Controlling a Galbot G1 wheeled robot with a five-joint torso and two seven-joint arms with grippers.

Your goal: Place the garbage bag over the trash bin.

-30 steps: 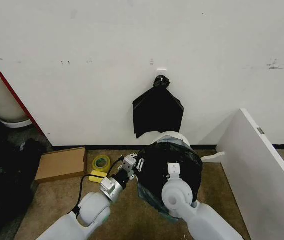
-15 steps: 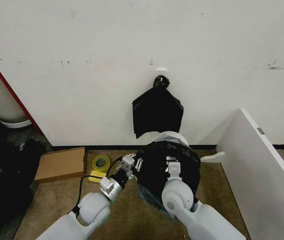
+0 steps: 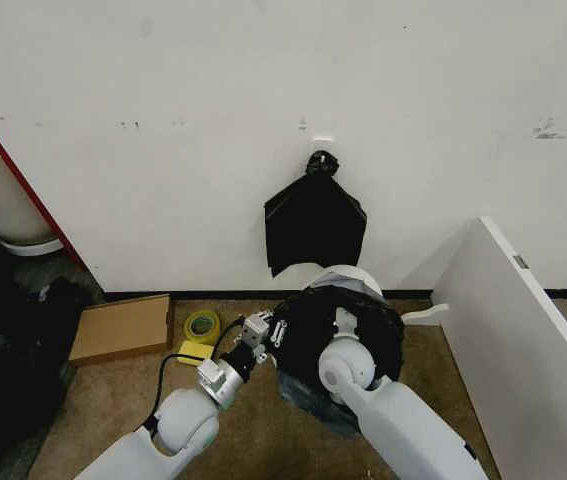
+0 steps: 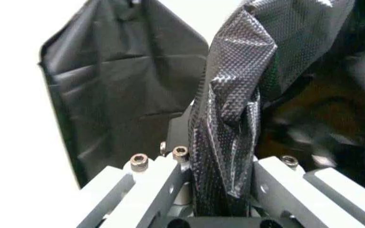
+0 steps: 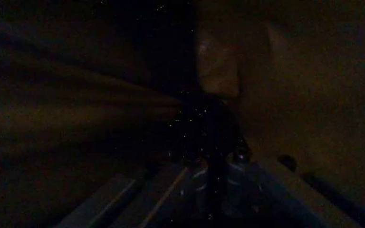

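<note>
**Garbage bag over the bin, both arms at the rim**

The trash bin stands on the floor by the white wall. From the head view, a small part of its cream rim shows at the far side. The garbage bag covers the opening of the bin and hangs down over the near side, where crumpled plastic reaches toward the carpet.

The left end effector is at the left edge of the bin. In the left wrist view, its two metal fingers are closed on a twisted strip of the garbage bag, which stands up between them. So the left end effector is gripping the bag.

The right arm reaches from the near side over the top of the bin, and the right end effector is down inside the bag. The right wrist view is very dark; the fingers are faintly visible with something dark between them, but I cannot tell if they are open or closed.

A flat black bag with a knot hangs on the wall behind the bin. On the floor to the left are a roll of yellow tape and a cardboard box. A white panel stands at the right.
</note>
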